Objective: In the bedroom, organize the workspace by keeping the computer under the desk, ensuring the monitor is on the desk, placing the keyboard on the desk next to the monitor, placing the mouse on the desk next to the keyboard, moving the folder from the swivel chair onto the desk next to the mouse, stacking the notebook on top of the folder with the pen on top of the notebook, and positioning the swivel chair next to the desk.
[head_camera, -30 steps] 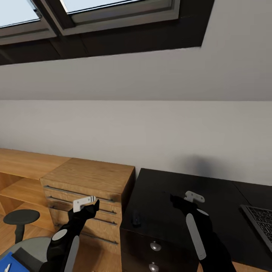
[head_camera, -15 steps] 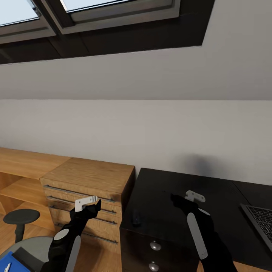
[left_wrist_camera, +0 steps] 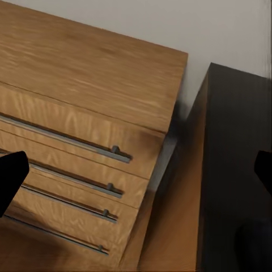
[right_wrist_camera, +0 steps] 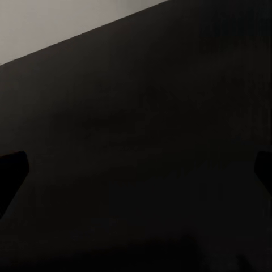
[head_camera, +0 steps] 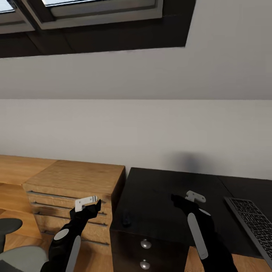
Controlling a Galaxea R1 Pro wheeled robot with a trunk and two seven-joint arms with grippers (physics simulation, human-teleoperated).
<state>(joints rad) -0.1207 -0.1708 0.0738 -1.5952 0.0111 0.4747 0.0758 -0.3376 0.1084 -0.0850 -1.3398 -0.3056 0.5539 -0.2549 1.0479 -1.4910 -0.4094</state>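
The keyboard (head_camera: 252, 223) and the mouse (head_camera: 126, 218) are found on the black tabletop (head_camera: 170, 189), well apart from each other. Both the left pincer (head_camera: 91, 204) and the right pincer (head_camera: 180, 198) are released and empty. The swivel chair (head_camera: 15, 257) is seen near the wooden drawer chest (head_camera: 71, 189); folder, notebook and pen placement is judged outstanding.

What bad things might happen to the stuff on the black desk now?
1. The mouse sits close to the desk edge above the drawers; a bump might knock it off.
2. The keyboard lies near the right gripper; a careless swing could shove it.
3. The left gripper hangs near the wooden drawer chest and might hit it.
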